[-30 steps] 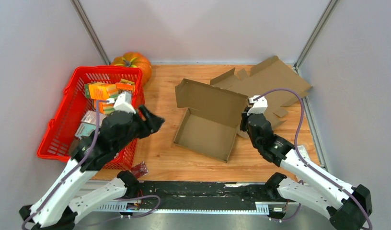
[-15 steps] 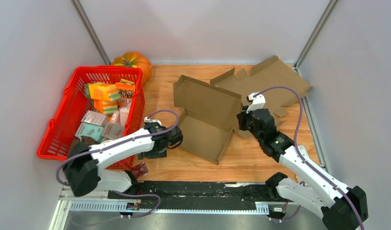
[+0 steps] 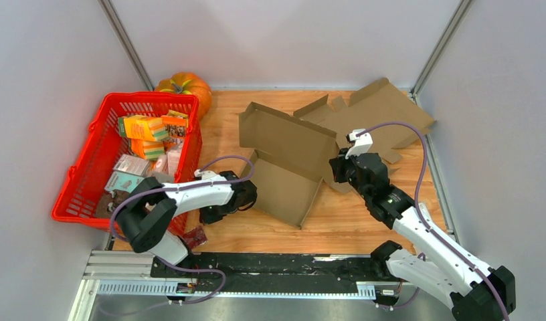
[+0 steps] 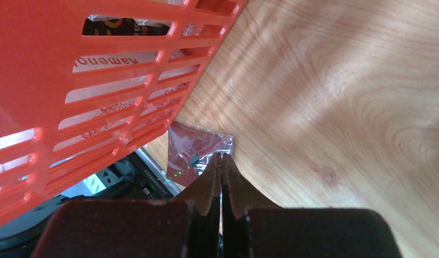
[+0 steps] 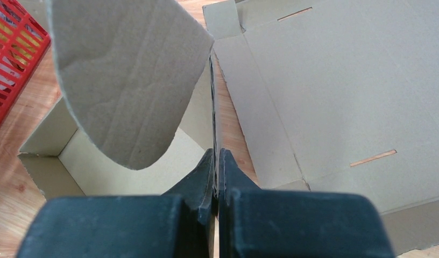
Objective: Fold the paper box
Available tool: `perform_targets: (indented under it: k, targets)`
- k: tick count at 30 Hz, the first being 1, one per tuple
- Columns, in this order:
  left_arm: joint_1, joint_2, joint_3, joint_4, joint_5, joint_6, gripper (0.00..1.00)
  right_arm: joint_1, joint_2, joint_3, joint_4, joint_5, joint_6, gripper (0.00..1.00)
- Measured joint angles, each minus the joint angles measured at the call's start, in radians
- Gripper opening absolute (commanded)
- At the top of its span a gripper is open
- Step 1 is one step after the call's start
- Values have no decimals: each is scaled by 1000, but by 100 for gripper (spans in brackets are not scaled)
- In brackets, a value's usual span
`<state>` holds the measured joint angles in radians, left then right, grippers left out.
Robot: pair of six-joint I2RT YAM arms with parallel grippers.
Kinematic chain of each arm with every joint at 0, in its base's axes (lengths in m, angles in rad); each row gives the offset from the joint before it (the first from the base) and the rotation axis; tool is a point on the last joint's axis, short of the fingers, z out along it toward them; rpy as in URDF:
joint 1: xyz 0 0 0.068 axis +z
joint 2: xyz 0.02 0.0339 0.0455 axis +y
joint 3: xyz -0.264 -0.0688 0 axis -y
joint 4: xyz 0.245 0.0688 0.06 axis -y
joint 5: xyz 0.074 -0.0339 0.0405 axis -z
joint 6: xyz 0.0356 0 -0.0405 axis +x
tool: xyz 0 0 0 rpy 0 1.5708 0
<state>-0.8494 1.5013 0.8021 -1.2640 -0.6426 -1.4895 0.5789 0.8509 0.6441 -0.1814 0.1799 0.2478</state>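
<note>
Paper box [image 3: 278, 184] sat mid-surface, tray walls up but lid [image 3: 287, 137] only half raised, so closing and tucking looked left to do; my right jaws pinched the lid's right edge, my left jaws pressed together on nothing beside the red basket [image 3: 150, 96].

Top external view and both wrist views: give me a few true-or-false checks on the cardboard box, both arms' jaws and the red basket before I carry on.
The brown cardboard box is open, its lid tilted up. True.
The right arm's jaws are shut on an edge of the box. True.
The left arm's jaws are spread wide. False: they are shut, with nothing between them.
The red plastic basket is empty. False: it holds cartons and packets.
The orange pumpkin sits inside the basket. False: it sits on the wooden table behind the basket.
</note>
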Motion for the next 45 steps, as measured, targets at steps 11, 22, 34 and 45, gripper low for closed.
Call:
perform_targets:
  k: [11,22,34,45]
  targets:
    - [20,77,33,-21,61,-134,0,0,-4,-4,10,-28,10,0]
    - [-10,156,40,-43,81,-354,0,0,-28,-11,14,-73,22,0]
    - [-227,-188,200,245,8,325,71,0,-16,-11,22,-137,12,0]
    - [355,-463,426,522,413,1017,74,-93,168,56,94,-422,-85,0]
